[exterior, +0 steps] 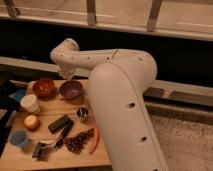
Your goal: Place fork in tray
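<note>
My gripper (68, 76) hangs down from the white wrist at the back of the wooden table (75, 157), just above and behind the purple bowl (71, 90) and right of the red bowl (44, 87). I see no slim silvery fork anywhere; it is hidden or out of view. No green tray shows either; only a dark shape with a blue patch (19, 94) lies at the table's far left edge. The big white arm (120, 100) covers the right side of the table.
On the table stand a white cup (30, 103), a yellow-orange round item (31, 122), a black block (60, 123), a small metal cup (83, 114), a blue cup (19, 138), a dark-handled chunky tool (46, 148), dark grapes (76, 143) and a red chili (95, 140).
</note>
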